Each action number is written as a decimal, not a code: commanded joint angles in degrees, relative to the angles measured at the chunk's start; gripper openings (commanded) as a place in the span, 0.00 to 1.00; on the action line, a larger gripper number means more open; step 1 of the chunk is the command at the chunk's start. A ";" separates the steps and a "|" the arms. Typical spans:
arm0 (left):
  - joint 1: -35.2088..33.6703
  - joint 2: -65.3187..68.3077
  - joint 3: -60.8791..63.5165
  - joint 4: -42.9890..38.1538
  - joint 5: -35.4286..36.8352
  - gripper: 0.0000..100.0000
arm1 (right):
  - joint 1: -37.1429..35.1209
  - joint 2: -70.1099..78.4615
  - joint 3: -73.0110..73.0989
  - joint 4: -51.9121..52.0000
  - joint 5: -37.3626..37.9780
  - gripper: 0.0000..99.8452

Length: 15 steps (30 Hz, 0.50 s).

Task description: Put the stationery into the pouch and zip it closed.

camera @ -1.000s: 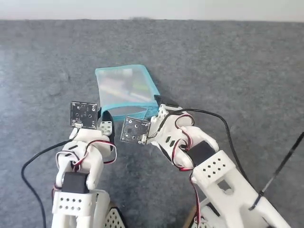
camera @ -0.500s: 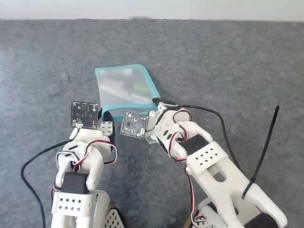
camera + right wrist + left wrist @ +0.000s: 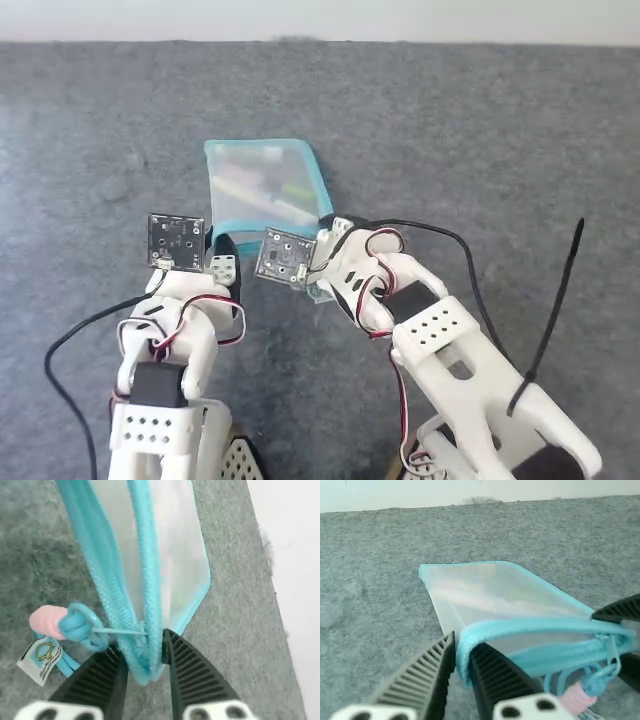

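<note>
Nearest the arms, both hands are clamped on the mouth edge of the pouch [image 3: 265, 180]. The left hand [image 3: 462, 652] pinches the teal zipper [image 3: 535, 627] band at one end. The right hand [image 3: 142, 647] is shut on the other end, right beside the cord with the pink charm [image 3: 45, 620].

The two zipper bands look apart along most of the mouth and only meet by the right hand, so I'd say the zip isn't done yet. I can't pick out the slider itself.

For this step, I'd let the left hand just anchor its end and hold the band taut. Pull along the zipper line rather than up, otherwise the soft fabric bunches and the slider jams. Watch the cord too, since it's floppy and could snag.

The pouch sits around the middle of the counter [image 3: 500, 130], just past the arms and well short of the far edge. Its mouth points back toward the near edge and is lifted off the counter, with the closed bottom toward the far edge. The zipper line, which I take as the long axis, runs side to side, roughly along the near edge. The stationery [image 3: 290, 190] shows through the clear side, already inside.
</note>
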 commanded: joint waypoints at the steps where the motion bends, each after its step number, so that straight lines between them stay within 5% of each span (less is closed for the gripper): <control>1: 0.53 -1.23 -0.75 -1.93 -0.53 0.01 | 0.40 0.04 -0.79 1.19 -2.73 0.01; 8: 0.53 -1.32 -1.01 -2.20 -0.53 0.02 | 0.84 -0.31 -0.79 1.71 -6.42 0.01; 15: 0.53 -1.41 -6.64 1.41 -0.35 0.20 | 3.65 -0.13 -1.76 3.30 -8.00 0.01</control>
